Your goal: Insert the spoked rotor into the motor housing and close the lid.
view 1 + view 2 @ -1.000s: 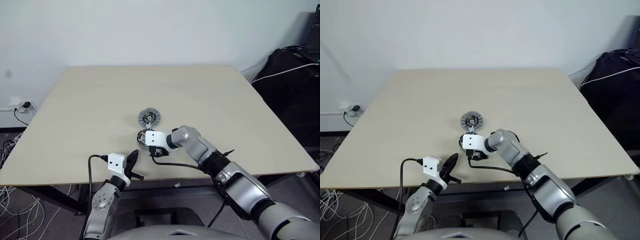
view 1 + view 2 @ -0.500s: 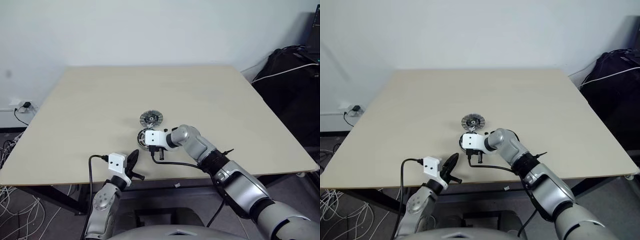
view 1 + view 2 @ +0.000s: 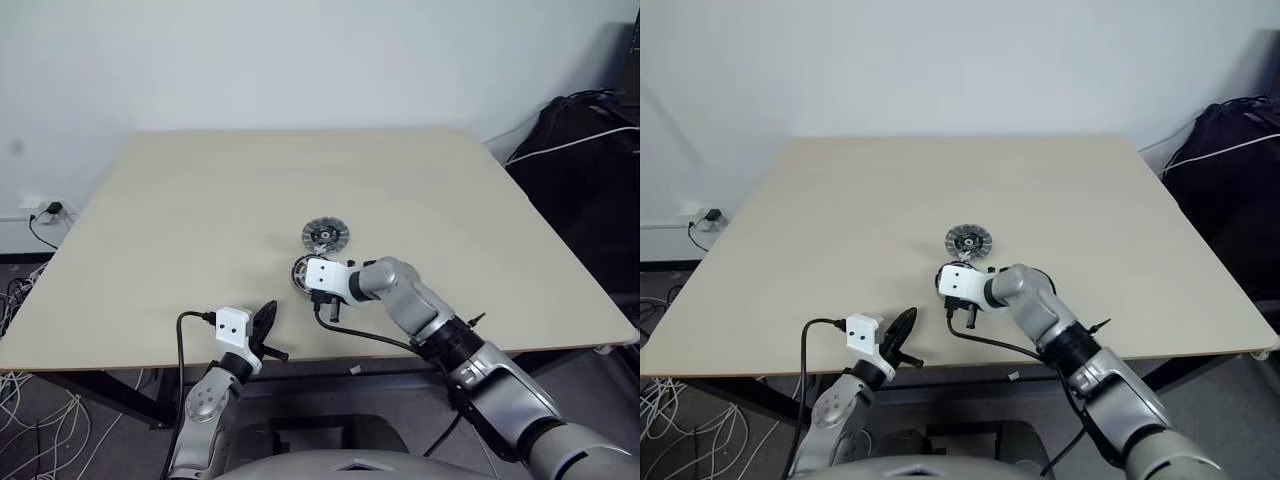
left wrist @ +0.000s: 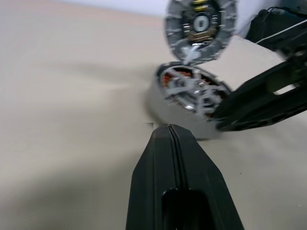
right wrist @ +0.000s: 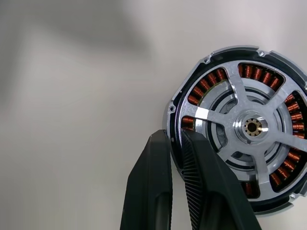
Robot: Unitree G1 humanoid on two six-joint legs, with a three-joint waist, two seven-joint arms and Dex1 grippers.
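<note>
The spoked rotor [image 5: 252, 127] sits inside the motor housing [image 5: 249, 71], its silver spokes lying over the copper windings. The pair rests near the table's middle, showing in the left eye view as a round part [image 3: 299, 270] half hidden behind my right wrist. My right gripper [image 5: 175, 136] is shut on the rotor's rim, one finger outside it and one inside. The ribbed lid [image 3: 325, 235] lies just beyond, close to the housing. My left gripper [image 3: 267, 320] hovers shut near the table's front edge, a short way from the housing [image 4: 192, 88], holding nothing.
The beige table [image 3: 200, 200] has wide bare room on all sides of the parts. Black bags with white cables [image 3: 580, 150] stand off its right side. Loose cables and a wall socket [image 3: 45, 212] lie to the left, below the table.
My right gripper has closed on the rotor's rim and shifted to the right. The housing with the rotor and the lid now lie further right. The left arm stayed still.
</note>
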